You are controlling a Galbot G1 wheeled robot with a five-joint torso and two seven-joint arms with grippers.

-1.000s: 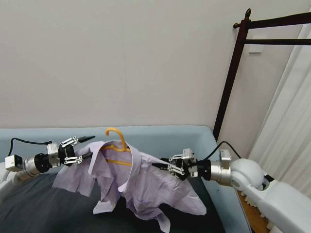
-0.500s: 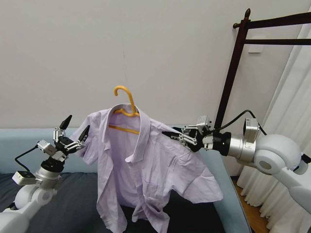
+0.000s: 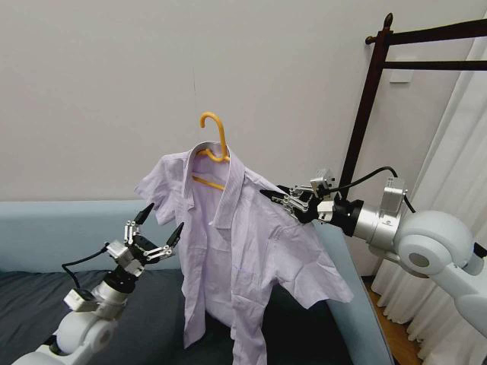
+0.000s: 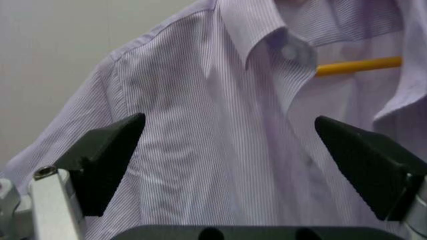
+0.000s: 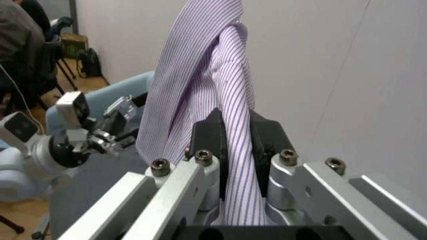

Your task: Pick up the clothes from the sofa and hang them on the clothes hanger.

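A lilac striped shirt (image 3: 243, 258) hangs in the air on an orange hanger (image 3: 216, 144), above the sofa. My right gripper (image 3: 275, 199) is shut on the shirt's shoulder, with the cloth (image 5: 220, 100) pinched between its black fingers (image 5: 212, 145). My left gripper (image 3: 157, 231) stands open just left of the shirt's sleeve, apart from it, holding nothing. In the left wrist view the shirt front and collar (image 4: 267, 60) lie ahead of the spread fingertips (image 4: 107, 155), with the orange hanger bar (image 4: 360, 65) showing under the collar.
A dark wooden clothes rack (image 3: 373, 99) stands at the right, beyond the sofa's end. The light blue sofa (image 3: 61, 228) with a dark seat cushion (image 3: 30, 304) lies below. White curtains (image 3: 456, 190) hang at far right.
My right gripper has lifted the shirt and hanger up off the sofa and carried them rightward. My left gripper let go of the sleeve, opened and moved a little sideways.
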